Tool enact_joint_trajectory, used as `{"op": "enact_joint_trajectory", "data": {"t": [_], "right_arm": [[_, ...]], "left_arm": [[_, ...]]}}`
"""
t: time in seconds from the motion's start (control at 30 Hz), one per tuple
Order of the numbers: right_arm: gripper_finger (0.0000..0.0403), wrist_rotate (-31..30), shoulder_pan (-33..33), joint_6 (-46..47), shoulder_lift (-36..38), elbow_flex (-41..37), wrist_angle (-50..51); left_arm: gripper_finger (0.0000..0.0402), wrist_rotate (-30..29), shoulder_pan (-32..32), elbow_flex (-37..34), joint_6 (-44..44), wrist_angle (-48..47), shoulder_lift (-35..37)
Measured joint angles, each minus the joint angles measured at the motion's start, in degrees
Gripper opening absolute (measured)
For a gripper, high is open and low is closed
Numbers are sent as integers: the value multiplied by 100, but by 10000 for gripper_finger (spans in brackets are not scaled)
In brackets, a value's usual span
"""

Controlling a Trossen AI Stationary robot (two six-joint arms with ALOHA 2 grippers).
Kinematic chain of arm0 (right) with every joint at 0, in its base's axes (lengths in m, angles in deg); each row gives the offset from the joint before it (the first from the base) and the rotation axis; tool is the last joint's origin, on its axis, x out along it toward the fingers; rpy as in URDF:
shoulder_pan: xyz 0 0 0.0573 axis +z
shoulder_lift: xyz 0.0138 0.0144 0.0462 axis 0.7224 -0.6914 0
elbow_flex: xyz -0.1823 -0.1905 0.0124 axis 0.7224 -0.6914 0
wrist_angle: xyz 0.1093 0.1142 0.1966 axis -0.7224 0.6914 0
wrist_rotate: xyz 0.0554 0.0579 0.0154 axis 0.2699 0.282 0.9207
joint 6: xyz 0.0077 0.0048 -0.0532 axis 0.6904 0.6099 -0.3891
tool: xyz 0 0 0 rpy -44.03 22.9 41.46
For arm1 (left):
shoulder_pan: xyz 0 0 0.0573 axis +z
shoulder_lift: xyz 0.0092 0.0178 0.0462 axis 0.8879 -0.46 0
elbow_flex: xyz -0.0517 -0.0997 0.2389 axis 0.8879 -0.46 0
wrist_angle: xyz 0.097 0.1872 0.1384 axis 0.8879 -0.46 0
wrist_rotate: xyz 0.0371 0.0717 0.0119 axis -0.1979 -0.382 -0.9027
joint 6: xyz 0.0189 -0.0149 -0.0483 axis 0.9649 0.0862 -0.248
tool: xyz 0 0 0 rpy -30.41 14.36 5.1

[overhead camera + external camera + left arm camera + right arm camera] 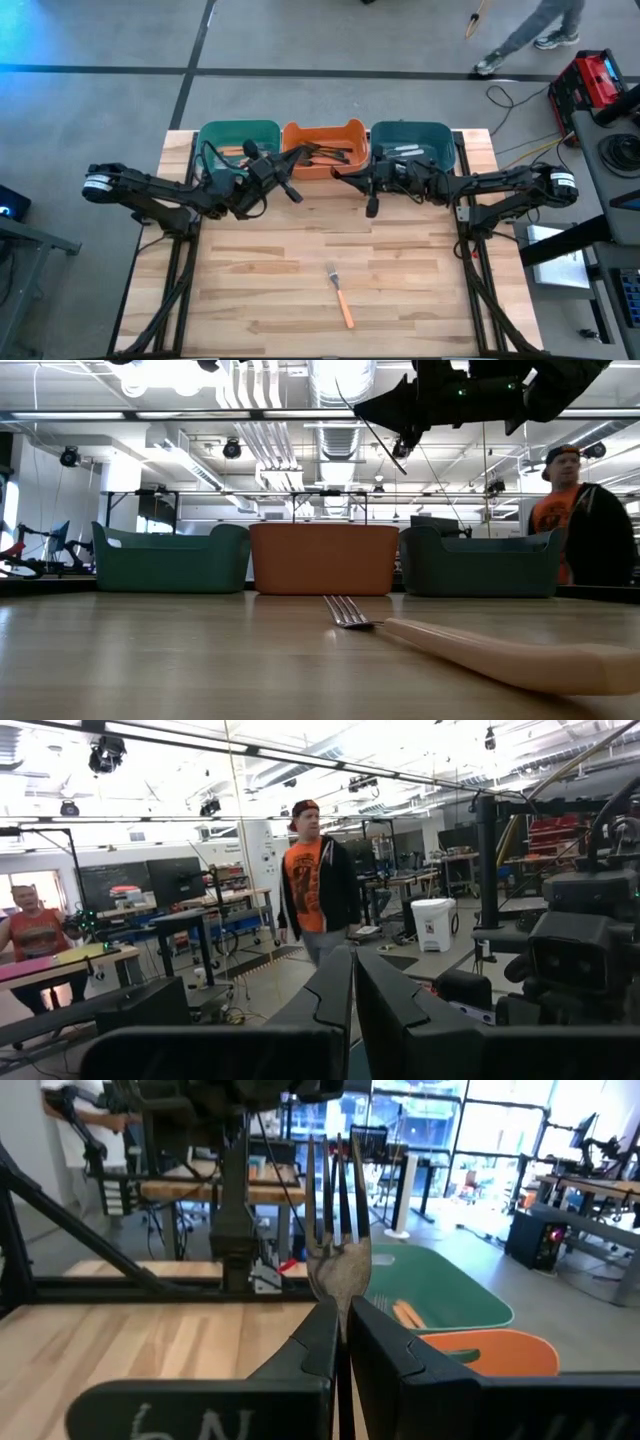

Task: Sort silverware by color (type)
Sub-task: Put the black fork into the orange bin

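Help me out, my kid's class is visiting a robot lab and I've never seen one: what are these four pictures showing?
Two dark robot arms work at a wooden table. One picture looks straight down, one looks level across the tabletop, and two come from cameras on the arms' wrists. At the table's far edge stand three bins: a green bin, an orange bin and a teal bin. One orange-handled fork lies alone on the wood. The right gripper is shut on a metal fork, tines pointing away. The left gripper is shut and holds nothing. People stand in the room behind.
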Motion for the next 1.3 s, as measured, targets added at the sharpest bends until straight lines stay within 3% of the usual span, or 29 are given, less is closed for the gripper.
{"op": "enact_joint_trajectory", "data": {"t": [0.23, 0.8, 1.3], "right_arm": [[12, 4, -111, -202, 4, 503, 890], [12, -4, -1016, -62, -17, 1233, 1906], [12, -5, -1364, -697, -833, 3153, 5425]], "left_arm": [[0, 0, 38, 0, -2, 34, 0], [0, 0, 465, 0, 373, 30, 0], [0, -215, 501, 0, 1825, -636, -2]]}}
